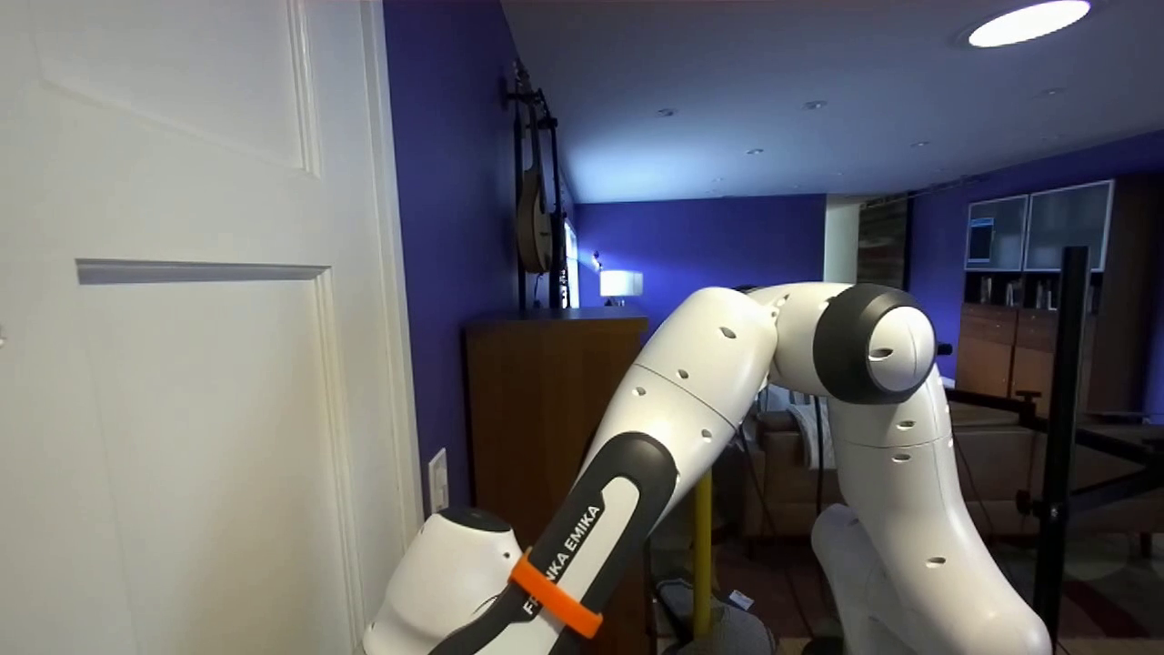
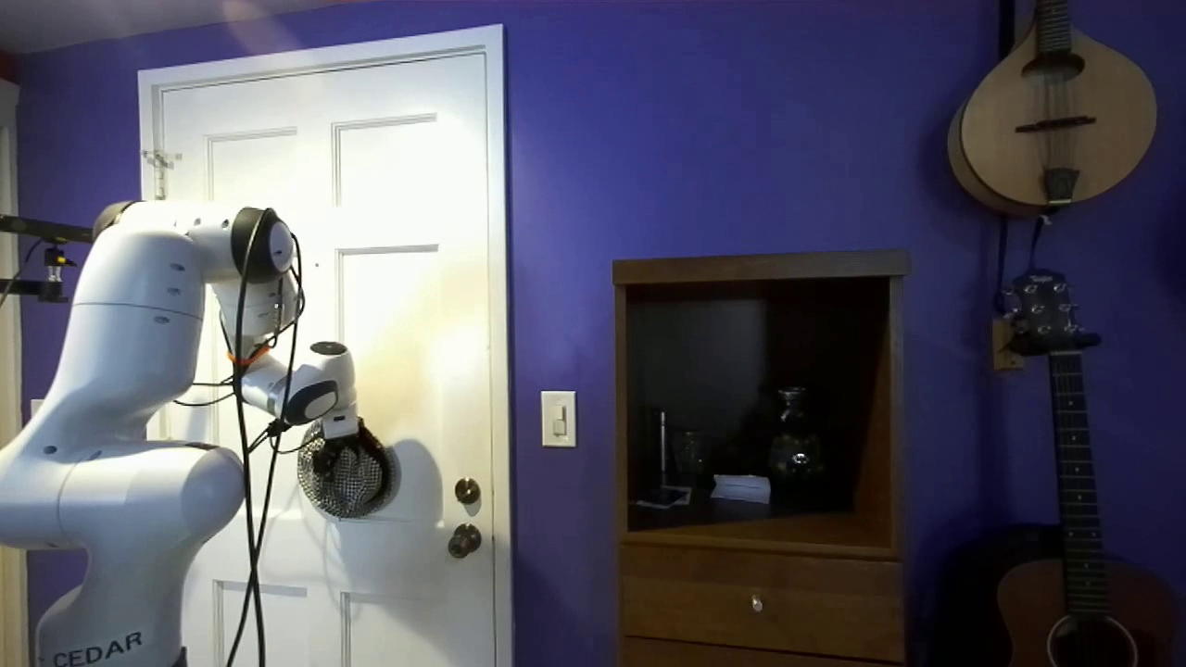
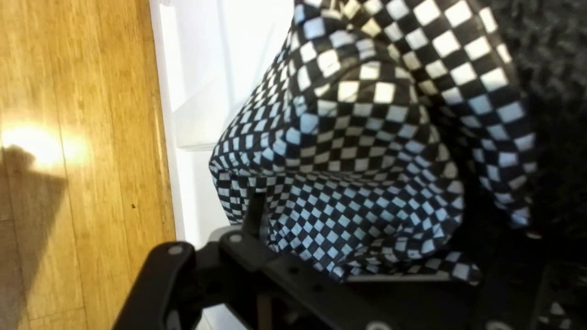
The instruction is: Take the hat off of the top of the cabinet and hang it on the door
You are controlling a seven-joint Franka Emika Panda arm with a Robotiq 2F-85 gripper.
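Soft black-and-white checked cloth hat [image 2: 345,486]: right in front of the large white panelled door [image 2: 398,306], below the end of the arm; its shadow falls on the door just beside it; whether a hook bears it cannot be told
Black two-fingered gripper [image 2: 343,454]: released, its jaws spread wide; the bunched cloth of the hat lies in front of it; in the wrist view one of its slim black fingers [image 3: 257,215] ends at the checked cloth; the other cannot be made out
White jointed robot arm with black bands [image 2: 139,306]: bent over and down towards the door; a bright orange strap [image 1: 556,593] wraps its forearm; thin black cables [image 2: 243,408] hang along it
Round metal doorknob [image 2: 464,540]: near the door's edge, under a round metal lock [image 2: 467,490]; both apart from the hat
Flat-topped tall cabinet of brown wood [image 2: 760,267]: in both exterior views; well apart from the hat; its compartment holds a dark glossy vase [image 2: 795,449] and a small white paper [image 2: 741,488]
Purple-blue wall [image 2: 574,185]: bears a white light switch [image 2: 559,419] between door and cabinet; a pale wooden mandolin-like instrument [image 2: 1056,102] hangs above a brown guitar [image 2: 1075,463]
Yellow-brown plank floor [image 3: 91,91]: beside the door in the wrist view
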